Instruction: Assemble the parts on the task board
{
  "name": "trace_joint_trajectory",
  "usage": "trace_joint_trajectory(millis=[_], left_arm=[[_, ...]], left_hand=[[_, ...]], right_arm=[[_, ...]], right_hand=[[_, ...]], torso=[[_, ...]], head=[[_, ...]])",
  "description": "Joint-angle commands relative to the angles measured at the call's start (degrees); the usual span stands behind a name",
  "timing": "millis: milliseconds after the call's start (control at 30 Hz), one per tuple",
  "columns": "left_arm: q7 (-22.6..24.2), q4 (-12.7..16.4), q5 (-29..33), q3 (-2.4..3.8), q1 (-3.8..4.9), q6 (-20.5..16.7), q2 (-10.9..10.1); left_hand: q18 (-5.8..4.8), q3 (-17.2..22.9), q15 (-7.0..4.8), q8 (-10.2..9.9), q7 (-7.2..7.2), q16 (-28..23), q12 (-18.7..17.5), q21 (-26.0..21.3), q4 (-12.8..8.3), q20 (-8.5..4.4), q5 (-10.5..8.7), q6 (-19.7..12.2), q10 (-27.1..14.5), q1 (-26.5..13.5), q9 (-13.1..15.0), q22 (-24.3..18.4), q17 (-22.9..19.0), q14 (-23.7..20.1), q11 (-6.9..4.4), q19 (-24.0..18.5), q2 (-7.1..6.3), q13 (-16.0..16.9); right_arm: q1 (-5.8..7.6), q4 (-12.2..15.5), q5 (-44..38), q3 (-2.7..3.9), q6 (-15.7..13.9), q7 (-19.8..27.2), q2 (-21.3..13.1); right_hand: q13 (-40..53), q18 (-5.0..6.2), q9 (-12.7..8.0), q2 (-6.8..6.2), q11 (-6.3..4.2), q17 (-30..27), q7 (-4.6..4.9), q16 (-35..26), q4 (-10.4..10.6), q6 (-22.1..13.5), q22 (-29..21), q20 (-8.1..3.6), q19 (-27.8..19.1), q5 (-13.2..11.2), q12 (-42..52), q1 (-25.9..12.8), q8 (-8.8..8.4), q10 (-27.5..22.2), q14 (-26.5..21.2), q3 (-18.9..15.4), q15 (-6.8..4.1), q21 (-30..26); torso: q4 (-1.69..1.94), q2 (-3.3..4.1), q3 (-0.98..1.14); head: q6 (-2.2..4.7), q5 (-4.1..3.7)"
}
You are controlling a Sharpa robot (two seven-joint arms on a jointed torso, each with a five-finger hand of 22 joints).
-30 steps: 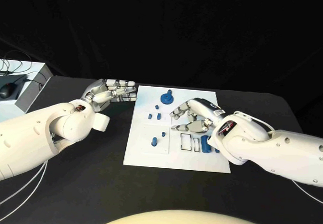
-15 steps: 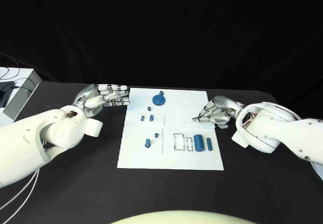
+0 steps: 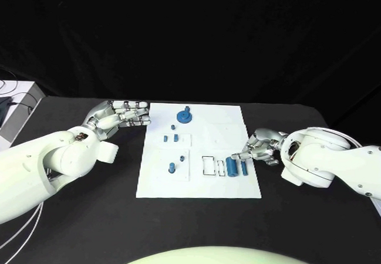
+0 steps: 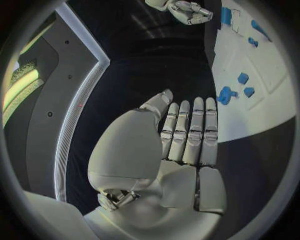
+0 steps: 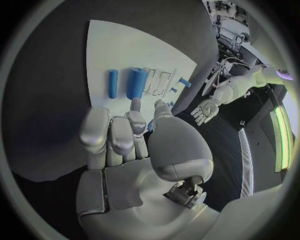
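The right robot hand (image 3: 259, 149) has drawn back from mid-board to the right edge of the task board (image 3: 216, 118), fingers curled, seemingly holding nothing. The left robot hand (image 3: 122, 113) hovers spread beside it. The 2 blue parts (image 3: 236, 167) lie near the right hand; it seems poised to pick one.

- I can't tell whether the right hand (image 3: 259, 149) pinches anything; its fingertips are bunched and hidden.
- At nine o'clock, the white box (image 3: 13, 109) runs off the edge.
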Motion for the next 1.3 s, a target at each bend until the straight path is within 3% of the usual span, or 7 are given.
trace_joint_trajectory(millis=[33, 333, 633, 1033, 1133, 1300], left_arm=[[0.32, 0.18, 0.37, 0.05, -0.05, 0.89, 0.05], [0.24, 0.18, 0.44, 0.05, -0.08, 0.94, 0.00], [0.12, 0.25, 0.50, 0.05, -0.09, 1.01, -0.07], [-0.10, 0.35, 0.53, 0.05, -0.09, 1.04, -0.21], [-0.14, 0.37, 0.53, 0.05, -0.09, 1.01, -0.26], [-0.23, 0.39, 0.53, 0.05, -0.09, 1.01, -0.32]], left_hand=[[-0.20, 0.19, -0.27, -0.04, 0.23, -0.17, -0.09, -0.06, 0.00, 0.20, -0.15, 0.00, 0.48, 0.07, 0.03, -0.10, 0.01, -0.08, 0.09, 0.15, -0.20, 0.02], [-0.21, 0.08, -0.25, -0.04, 0.23, -0.17, -0.10, -0.09, 0.12, 0.23, -0.15, -0.03, 0.44, -0.05, 0.03, -0.12, 0.00, -0.12, 0.10, 0.12, -0.24, 0.02], [-0.20, 0.02, -0.25, -0.05, 0.24, -0.17, -0.10, -0.10, 0.20, 0.25, -0.13, -0.11, 0.43, -0.11, 0.02, -0.14, 0.01, -0.12, 0.10, 0.11, -0.25, 0.02], [-0.21, -0.14, -0.17, -0.05, 0.30, -0.18, -0.09, -0.19, 0.39, 0.35, -0.12, -0.19, 0.31, -0.12, 0.03, -0.21, 0.00, -0.32, 0.15, -0.02, -0.26, 0.02], [-0.21, -0.14, -0.17, -0.05, 0.30, -0.18, -0.09, -0.19, 0.39, 0.35, -0.12, -0.19, 0.31, -0.12, 0.03, -0.21, 0.00, -0.32, 0.15, -0.02, -0.26, 0.02], [-0.18, -0.25, -0.16, -0.04, 0.35, -0.18, -0.09, -0.18, 0.50, 0.40, -0.13, -0.21, 0.29, -0.06, 0.03, -0.23, 0.03, -0.37, 0.16, -0.09, -0.29, 0.02]], right_arm=[[-0.18, 0.27, -3.64, -0.09, 2.14, -3.09, 0.29], [-1.02, -0.87, -6.63, -0.41, 3.07, -3.68, 1.91], [-2.69, -2.85, -8.54, -0.56, 3.48, -3.83, 4.45], [-3.74, -5.21, -10.65, -0.59, 3.62, -4.01, 7.23], [-4.10, -5.82, -11.38, -0.60, 3.79, -4.16, 7.81], [-4.42, -6.63, -11.86, -0.61, 4.25, -4.26, 8.47]], right_hand=[[0.32, -1.21, 0.57, 0.08, 0.05, 0.40, -0.06, 0.31, 0.33, 0.34, 7.24, -0.36, 3.87, 0.23, 0.16, -0.79, -0.31, 0.26, 0.40, -0.04, -0.01, 0.51], [0.74, -1.29, 1.02, -0.20, 0.09, 0.97, -0.02, 0.51, 1.71, 0.46, 7.37, -0.34, 3.86, -0.28, 0.10, -2.42, -0.85, 0.30, 0.39, -0.24, 0.03, 1.09], [0.83, -1.27, 1.20, -0.45, 0.12, 1.15, 0.02, 0.51, 1.91, 0.49, 7.34, -0.31, 3.83, -0.63, -0.06, -2.72, -1.10, 0.25, 0.40, -0.17, 0.06, 1.02], [0.95, -1.27, 1.53, -0.50, 0.11, 1.20, -0.01, 0.37, 2.08, 0.60, 7.34, -0.30, 3.83, -0.98, -0.19, -3.04, -1.27, 0.28, 0.41, 0.08, 0.06, 1.00], [1.02, -1.28, 1.78, -0.93, 0.11, 1.25, -0.03, 0.30, 2.37, 0.63, 7.33, -0.32, 3.83, -2.14, -0.23, -3.64, -1.29, 0.29, 0.43, 0.04, 0.04, 0.93], [1.09, -1.29, 1.99, -0.56, 0.10, 1.31, -0.03, 0.26, 1.77, 0.61, 7.33, -0.32, 3.82, -0.51, -0.28, -3.16, -1.37, 0.29, 0.44, 0.53, 0.04, 0.90]], torso=[[0.12, -0.06, -0.07], [0.12, -0.07, -0.13], [0.18, 0.07, -0.05], [0.18, 0.12, -0.07], [0.18, 0.11, -0.08], [0.14, 0.02, -0.07]], head=[[-0.15, -0.23], [-0.22, -0.31], [-0.35, -0.07], [-0.62, 0.10], [-0.70, 0.20], [-0.83, 0.22]])
